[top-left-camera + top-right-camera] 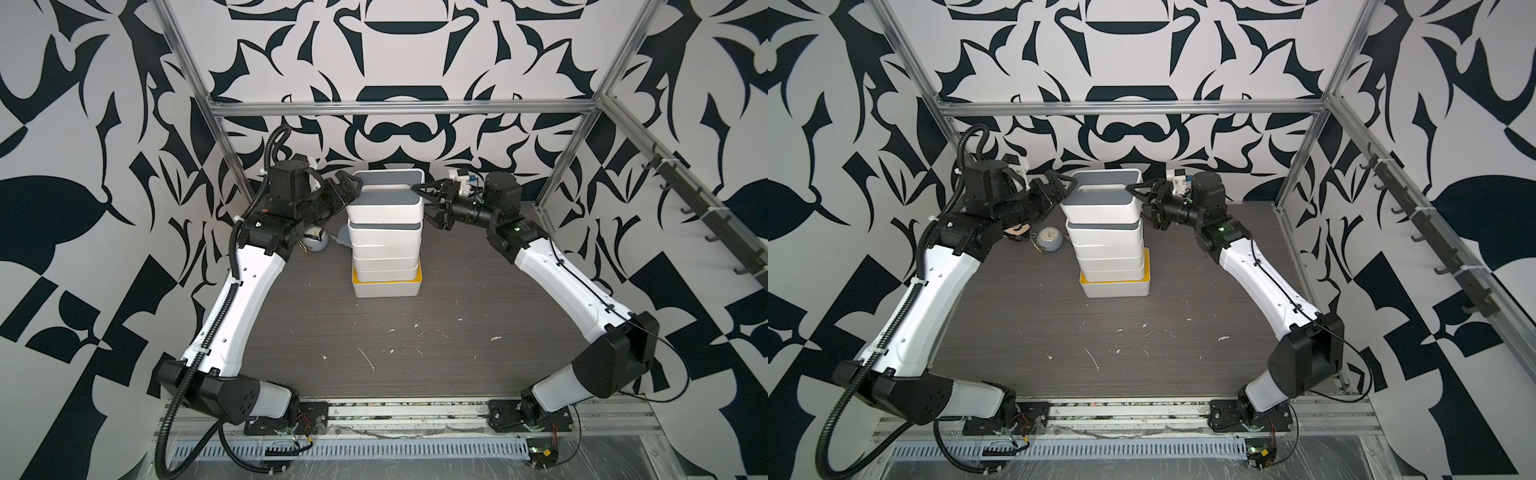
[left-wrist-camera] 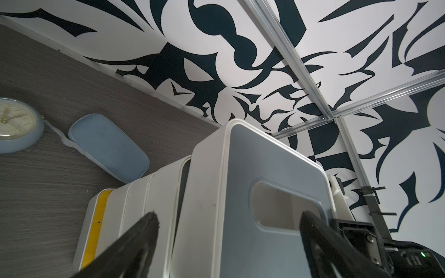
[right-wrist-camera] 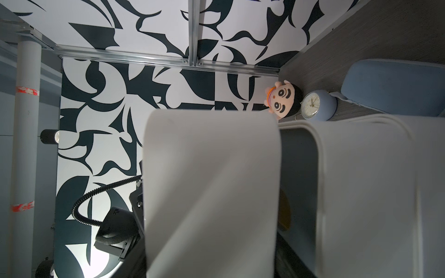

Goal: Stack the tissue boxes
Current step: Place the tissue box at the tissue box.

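Tissue boxes: all six are in one column mid-surface point(image 1: 374, 332). The yellow-lidded box point(image 1: 386, 286) is at the bottom, with three white boxes point(image 1: 384, 259) nested above it whose lids are hidden. Next comes a grey-lidded box point(image 1: 384, 232), and the top grey-lidded box point(image 1: 386, 203) is uppermost, sitting slightly askew to the one beneath. Right claw point(image 1: 423, 206) is at the top box's right end, one finger on the lid rim and the other under the end wall; it reads as clamped across that end. Left claw point(image 2: 230, 216) has its jaws wide apart, straddling the left end. One finger point(image 2: 310, 226) is over the lid near the slot and the other is down beside the lower boxes, with a visible gap, so it has no grip. In the right wrist view a dark gap shows between the top box and the next, so I can't tell whether it is fully seated. Judgement: stacking is essentially complete. What's left is to square and seat the top box, let go on the right and clear both arms. The column is tall, so a nudge could topple it. A blue-grey pouch point(image 2: 108, 146) and a clock point(image 2: 16, 125) lie behind, untouched.
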Controlling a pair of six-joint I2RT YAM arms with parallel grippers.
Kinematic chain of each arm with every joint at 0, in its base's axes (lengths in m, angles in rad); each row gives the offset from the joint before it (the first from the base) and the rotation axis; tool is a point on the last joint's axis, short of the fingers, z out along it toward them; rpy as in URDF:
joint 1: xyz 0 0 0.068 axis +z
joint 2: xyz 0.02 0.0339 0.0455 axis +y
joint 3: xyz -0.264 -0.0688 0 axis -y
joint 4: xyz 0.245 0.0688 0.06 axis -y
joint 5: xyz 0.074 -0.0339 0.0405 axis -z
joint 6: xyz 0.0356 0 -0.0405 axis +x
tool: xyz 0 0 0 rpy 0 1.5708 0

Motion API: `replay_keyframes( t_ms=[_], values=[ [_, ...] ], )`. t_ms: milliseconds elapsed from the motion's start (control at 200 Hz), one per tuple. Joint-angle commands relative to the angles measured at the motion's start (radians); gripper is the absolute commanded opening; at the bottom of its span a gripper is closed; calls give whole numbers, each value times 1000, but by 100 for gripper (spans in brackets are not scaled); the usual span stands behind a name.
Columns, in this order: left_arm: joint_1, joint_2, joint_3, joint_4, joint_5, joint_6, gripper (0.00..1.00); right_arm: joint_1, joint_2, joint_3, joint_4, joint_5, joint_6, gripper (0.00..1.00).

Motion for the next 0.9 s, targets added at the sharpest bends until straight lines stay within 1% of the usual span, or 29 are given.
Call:
replay_keyframes(
  t_ms=[0, 175, 245, 515, 570, 620, 720, 895],
  values=[
    [4, 22, 35, -31, 21, 6, 95, 7, -39, 47, -8, -27, -50, 59],
    [4, 50, 48, -67, 2, 19, 94, 8, -50, 59, -66, -28, -88, 68],
    [3, 51, 47, -73, -20, 28, 94, 8, -51, 66, -100, -27, -108, 71],
    [3, 74, 57, -102, -34, 51, 92, 8, -69, 102, -229, -4, -194, 82],
    [3, 76, 59, -111, -44, 55, 92, 9, -70, 112, -254, -3, -209, 87],
    [3, 77, 61, -117, -55, 58, 92, 8, -71, 125, -285, 2, -233, 90],
    [3, 73, 56, -113, -65, 60, 91, 8, -84, 144, -340, 22, -274, 93],
    [2, 79, 61, -107, -49, 58, 91, 8, -103, 144, -398, 52, -324, 95]
  ],
)
